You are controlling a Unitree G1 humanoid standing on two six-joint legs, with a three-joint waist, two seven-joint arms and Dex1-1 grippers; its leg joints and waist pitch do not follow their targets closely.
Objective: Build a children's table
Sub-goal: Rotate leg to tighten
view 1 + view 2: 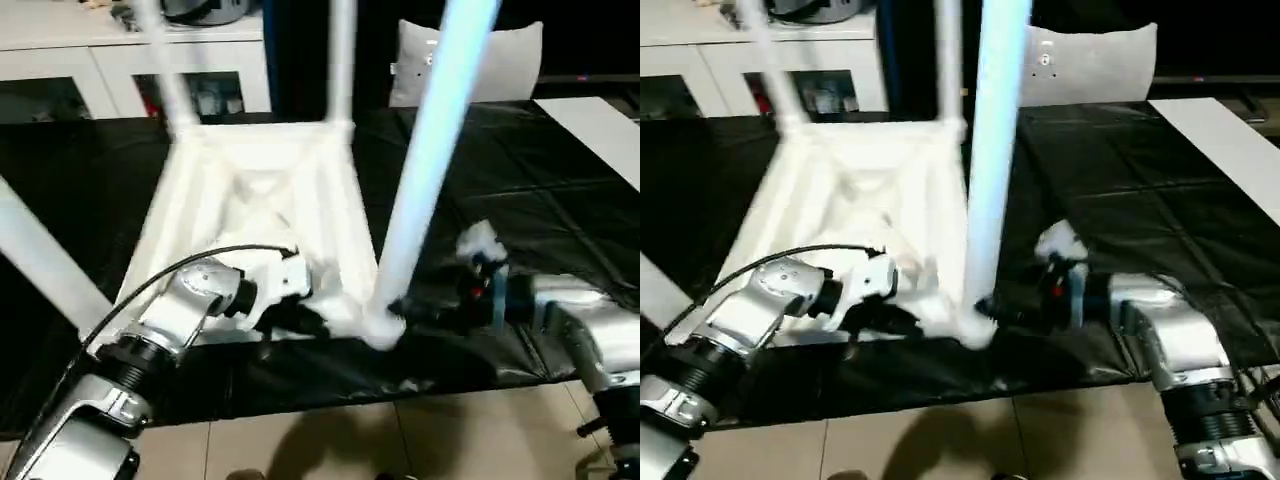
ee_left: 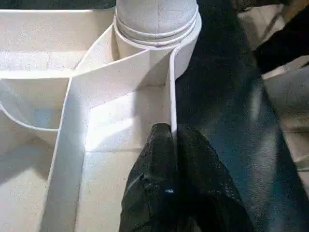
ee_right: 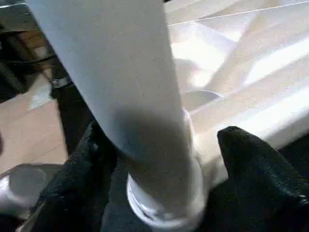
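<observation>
Upside down on the black-covered table (image 1: 560,190) lies the white table top (image 1: 250,190), ribbed underside up, legs rising from its corner sockets. Nearest stands one leg (image 1: 430,160) (seated in the near corner socket). The right end effector (image 3: 159,159) straddles its base, fingers spread, one on each side. The left end effector (image 2: 170,145) is pinched tight on the top's thin side wall beside that socket.
</observation>
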